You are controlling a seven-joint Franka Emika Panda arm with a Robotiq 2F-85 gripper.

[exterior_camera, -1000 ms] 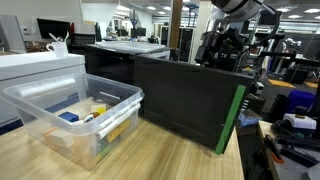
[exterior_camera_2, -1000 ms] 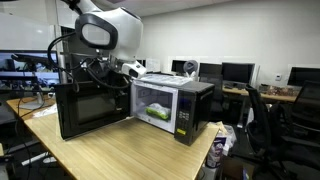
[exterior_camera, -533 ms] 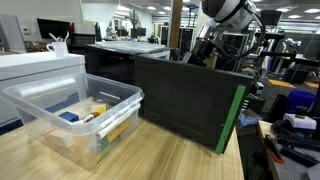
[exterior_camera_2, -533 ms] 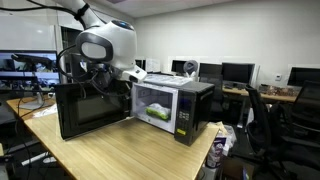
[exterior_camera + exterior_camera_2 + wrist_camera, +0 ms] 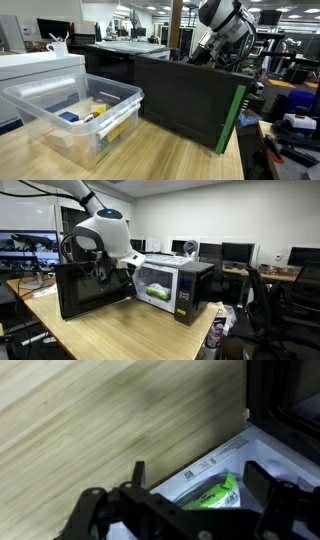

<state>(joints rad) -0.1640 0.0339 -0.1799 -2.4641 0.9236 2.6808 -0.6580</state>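
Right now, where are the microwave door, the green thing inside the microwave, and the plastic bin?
Door [image 5: 92, 290]: in an exterior view, on the middle of its dark panel.
Green thing [image 5: 212, 494]: in the wrist view, on its middle.
Bin [image 5: 45, 128]: in an exterior view, on its clear front wall.

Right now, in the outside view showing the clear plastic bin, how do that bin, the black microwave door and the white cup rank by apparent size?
1-2. black microwave door and clear plastic bin: about alike; the bin sits nearer the camera, so I won't rank them.
3. white cup: clearly smallest.
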